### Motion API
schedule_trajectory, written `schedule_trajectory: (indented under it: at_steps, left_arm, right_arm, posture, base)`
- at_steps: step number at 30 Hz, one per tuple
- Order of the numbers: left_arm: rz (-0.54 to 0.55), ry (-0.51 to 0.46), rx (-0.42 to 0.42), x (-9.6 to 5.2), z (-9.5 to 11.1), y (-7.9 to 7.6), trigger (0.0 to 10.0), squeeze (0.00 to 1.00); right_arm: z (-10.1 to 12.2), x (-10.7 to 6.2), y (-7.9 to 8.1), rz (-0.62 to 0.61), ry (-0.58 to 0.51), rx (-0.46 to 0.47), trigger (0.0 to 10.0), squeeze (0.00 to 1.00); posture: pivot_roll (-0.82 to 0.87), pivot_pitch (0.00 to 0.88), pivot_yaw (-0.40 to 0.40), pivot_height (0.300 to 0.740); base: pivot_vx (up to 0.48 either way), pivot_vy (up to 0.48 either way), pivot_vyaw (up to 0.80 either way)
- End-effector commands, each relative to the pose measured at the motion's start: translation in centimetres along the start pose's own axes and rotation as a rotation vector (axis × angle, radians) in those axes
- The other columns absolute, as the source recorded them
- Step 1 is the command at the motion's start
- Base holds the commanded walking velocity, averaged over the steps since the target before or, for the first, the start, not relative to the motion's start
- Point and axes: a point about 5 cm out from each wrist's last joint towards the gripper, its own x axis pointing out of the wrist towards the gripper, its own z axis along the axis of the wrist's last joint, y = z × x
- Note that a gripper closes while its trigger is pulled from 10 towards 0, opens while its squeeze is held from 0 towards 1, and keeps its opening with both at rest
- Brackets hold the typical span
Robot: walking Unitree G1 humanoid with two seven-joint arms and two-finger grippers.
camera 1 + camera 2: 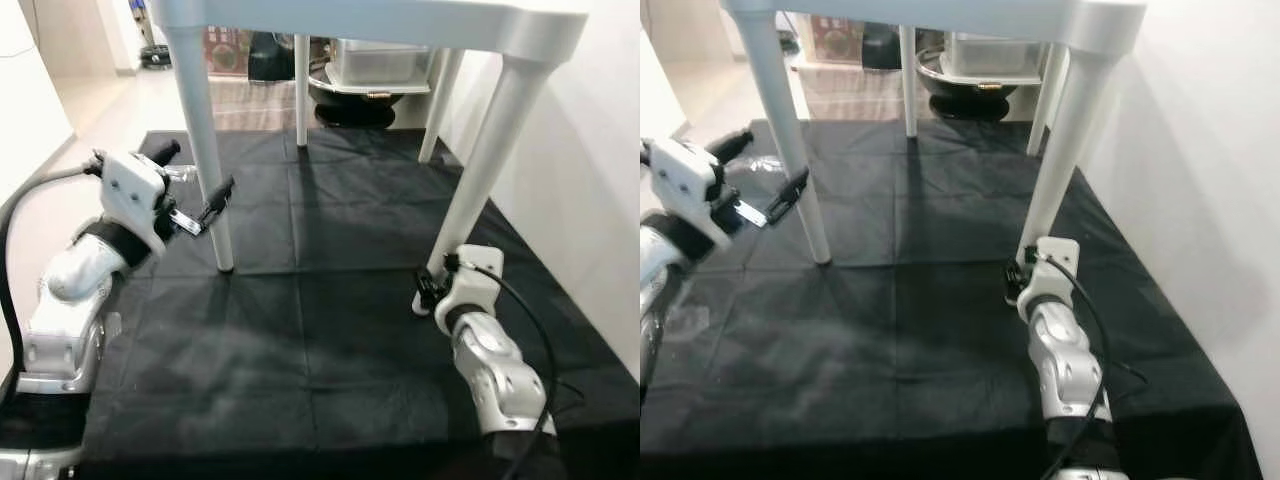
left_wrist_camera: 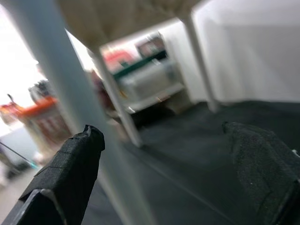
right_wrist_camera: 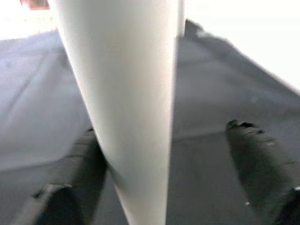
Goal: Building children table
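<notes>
Four white legs are seen under the table [image 1: 380,25], which stands upright on a black mat [image 1: 310,330] and fills the upper part of the frame. The left gripper [image 1: 195,190] is held at middle left, its jaws spread on either side of the near left leg [image 1: 205,150], one finger [image 2: 70,178] just beside it; no contact can be confirmed. The right gripper [image 1: 428,292] is set low at the foot of the near right leg [image 1: 490,170], lower right of centre. In the right wrist view its jaws are spread, with the leg between them; one finger [image 3: 79,173] appears to touch the leg, the other [image 3: 262,159] stands apart.

Assembly is judged nearly complete, with the legs perhaps being checked or seated. Should the jaws be closed unevenly, a leg could be pushed sideways and loosened at its socket, or the light table could be slid across the mat. A low grasp gives little leverage, so a slip along the tapered leg is possible.
</notes>
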Motion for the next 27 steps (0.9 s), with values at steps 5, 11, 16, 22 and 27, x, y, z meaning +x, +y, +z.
schedule_trajectory:
  at_steps: [5, 11, 16, 22, 27]
  left_arm:
    - [0.062, 0.121, -0.101, -3.0, -2.3, -3.4, 10.0, 0.0]
    - [0.132, 0.213, -0.191, -5.3, -4.0, -6.0, 10.0, 0.0]
    - [0.185, 0.262, -0.239, -6.7, -4.4, -7.3, 10.0, 0.0]
    - [0.21, 0.296, -0.257, -7.7, -4.4, -8.3, 10.0, 0.0]
    - [0.228, 0.331, -0.279, -8.1, -4.5, -9.4, 10.0, 0.0]
  right_arm:
    - [3.1, -2.4, 0.3, 0.067, -0.211, -0.073, 10.0, 1.0]
    - [2.2, -4.5, -1.1, -0.004, -0.204, -0.136, 10.0, 1.0]
    - [1.2, -5.9, -1.3, 0.009, -0.154, -0.123, 10.0, 0.0]
    - [1.4, -5.9, -1.2, 0.007, -0.161, -0.102, 10.0, 0.0]
    - [1.1, -4.9, -0.5, 0.015, -0.125, -0.089, 10.0, 0.0]
  posture:
    - [0.05, 0.0, -0.04, 0.74]
    - [0.05, 0.0, -0.047, 0.74]
    - [0.04, 0.0, -0.048, 0.74]
    - [0.05, 0.0, -0.051, 0.74]
    - [0.06, 0.0, -0.059, 0.74]
  base:
    - [0.0, 0.0, 0.0]
    - [0.0, 0.0, 0.0]
    - [0.0, 0.0, 0.0]
    - [0.0, 0.0, 0.0]
    - [-0.061, 0.0, 0.0]
